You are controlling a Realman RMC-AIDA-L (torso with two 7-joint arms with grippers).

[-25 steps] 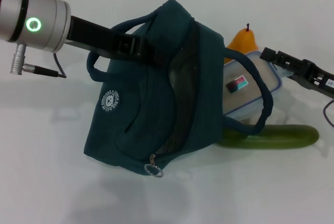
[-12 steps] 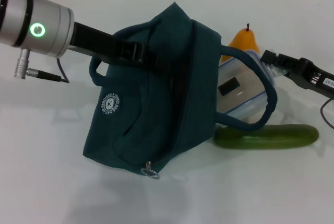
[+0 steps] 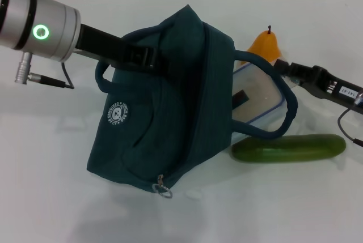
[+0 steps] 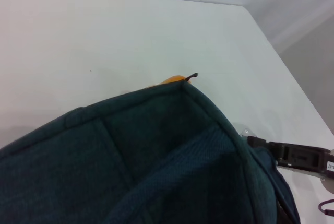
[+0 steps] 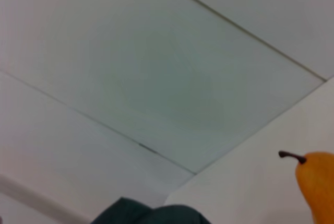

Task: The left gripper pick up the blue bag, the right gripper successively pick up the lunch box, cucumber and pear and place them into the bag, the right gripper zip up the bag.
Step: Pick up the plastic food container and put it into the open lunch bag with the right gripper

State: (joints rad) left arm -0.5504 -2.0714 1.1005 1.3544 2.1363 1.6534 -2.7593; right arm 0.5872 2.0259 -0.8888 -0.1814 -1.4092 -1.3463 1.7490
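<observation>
Your left gripper [image 3: 161, 62] is clamped on the blue bag [image 3: 164, 113], holding it open. Your right gripper [image 3: 283, 68] is closing on the lunch box [image 3: 258, 98], half inside the bag; cucumber [image 3: 289, 148] and pear [image 3: 265, 46] lie beside it.

The bag [image 3: 170, 107] is a dark teal blue, plain apart from a small round white emblem [image 3: 118, 113] on its side and a silvery metal zip pull [image 3: 162, 187] at the lower edge; its handle loops are the same dark blue. The cucumber [image 3: 289, 147] is glossy deep green. The pear [image 3: 264, 46] is orange-yellow with a dark stem. The lunch box [image 3: 258, 99] looks clear with a blue rim and carries a small black patch, perhaps a label. The left arm [image 3: 39, 25] is silver with a glowing green ring, turning black farther along. The right pincer [image 3: 283, 68] is black. The bench [image 3: 68, 197] is white.
</observation>
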